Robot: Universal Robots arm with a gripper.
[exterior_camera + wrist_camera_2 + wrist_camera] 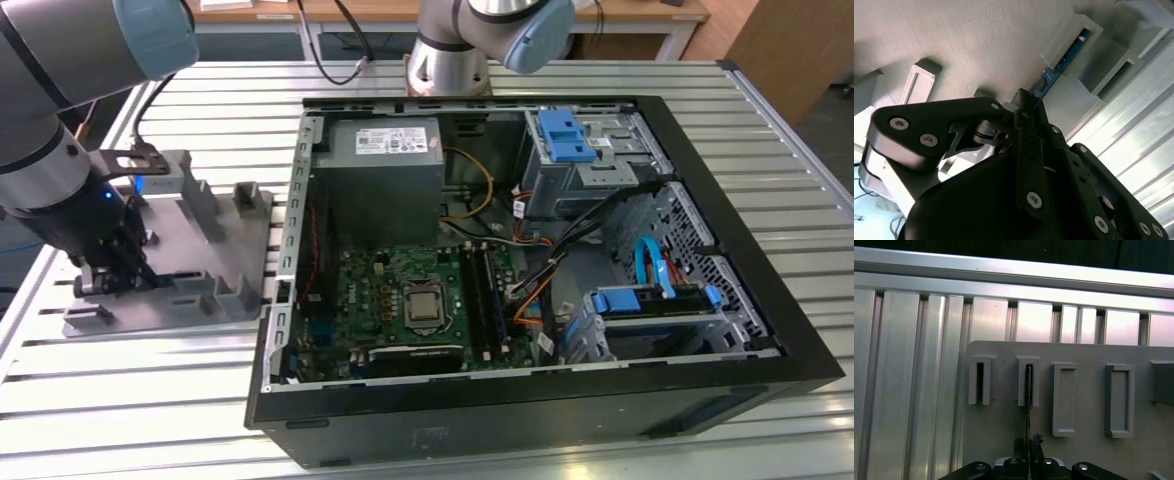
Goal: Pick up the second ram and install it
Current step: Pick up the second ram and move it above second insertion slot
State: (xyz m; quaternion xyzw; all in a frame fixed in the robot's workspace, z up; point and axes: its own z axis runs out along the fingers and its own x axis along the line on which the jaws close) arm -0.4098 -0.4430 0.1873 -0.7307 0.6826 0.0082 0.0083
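The second ram (1061,57) is a thin blue-green board standing on edge in a slot of the grey tray (979,40). In the first wrist view the second ram (1027,405) is a thin dark line running from a slotted block to my gripper (1027,443). The black fingers (1021,107) are closing on both faces of the stick's near end. In the exterior view my gripper (114,270) reaches down onto the tray (200,292), at the exterior view's left of the open computer case (801,345).
The motherboard (380,290) lies in the case floor with long black slot rails (481,290) beside the processor socket. The power supply (380,160), blue drive cages (654,300) and loose cables crowd the case. The arm's base (447,55) stands behind, on the slatted metal table (134,400).
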